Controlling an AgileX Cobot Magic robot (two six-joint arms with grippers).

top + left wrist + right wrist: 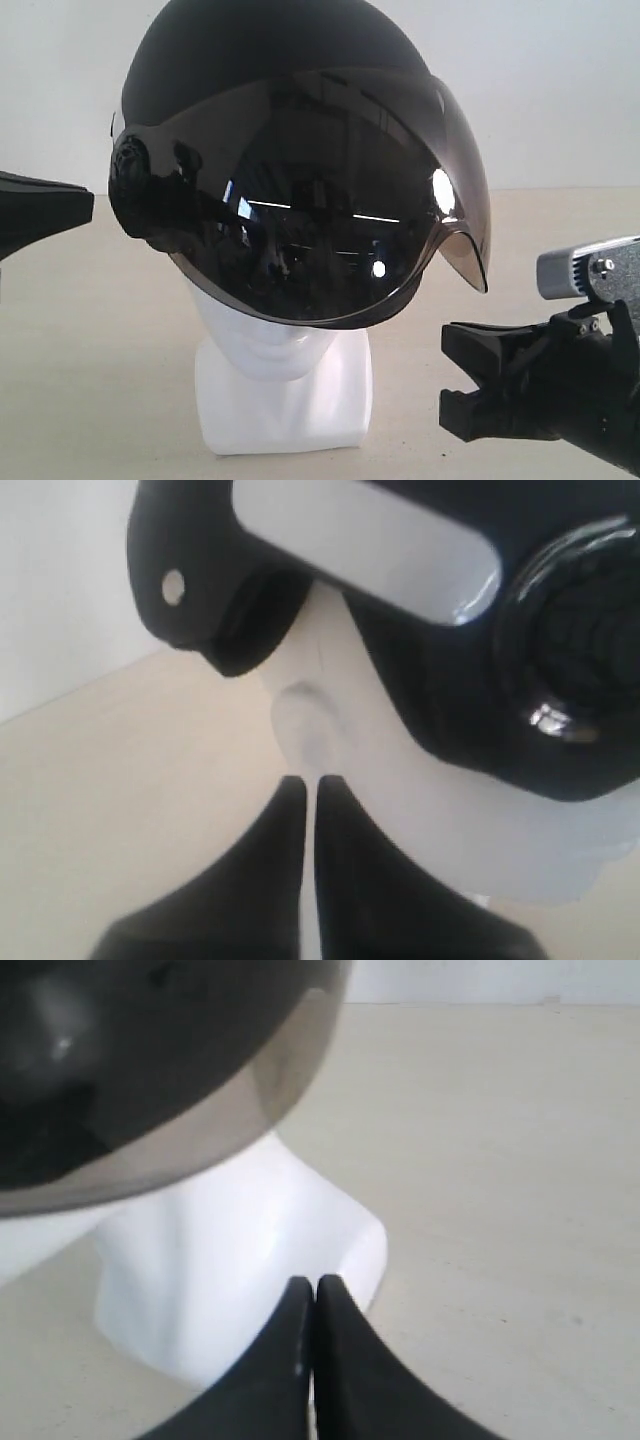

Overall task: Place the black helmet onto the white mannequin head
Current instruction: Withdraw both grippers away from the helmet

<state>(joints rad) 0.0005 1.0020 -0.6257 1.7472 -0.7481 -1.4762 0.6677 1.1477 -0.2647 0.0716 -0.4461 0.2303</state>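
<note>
Your left tool and right tool were both pinched together, empty, apparently because the helmet sat on the head.

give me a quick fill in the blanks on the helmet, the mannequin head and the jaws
1. The black helmet sits ___ the white mannequin head.
2. The helmet's tinted visor hangs down over the mannequin's ___.
3. The jaws of both arms are ___, holding nothing and clear of the helmet.

Missing words: on; face; shut
</note>
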